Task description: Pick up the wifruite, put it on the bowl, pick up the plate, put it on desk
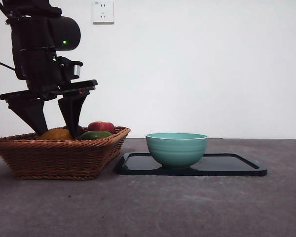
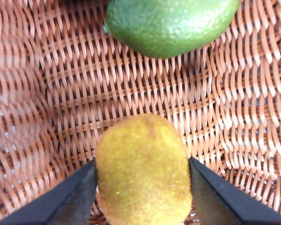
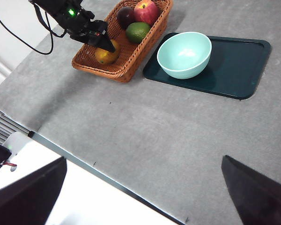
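The left gripper (image 2: pixel 143 180) had its jaws closed on the wifruite (image 2: pixel 144 171) in the basket (image 1: pixel 59 158); opening to let it go, then lifting away, looked the sound play.

lab test bench | bare white wall (image 1: pixel 197 64) | socket (image 1: pixel 103 11) | grey desk (image 1: pixel 153 207)

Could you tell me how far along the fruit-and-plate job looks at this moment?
Nothing is finished yet. In hand: the left gripper is down in the basket, its jaws either side of the wifruite, which sits on the weave. Left to do: let go of it in the basket, then move the plate to the desk. The right gripper waits, open.
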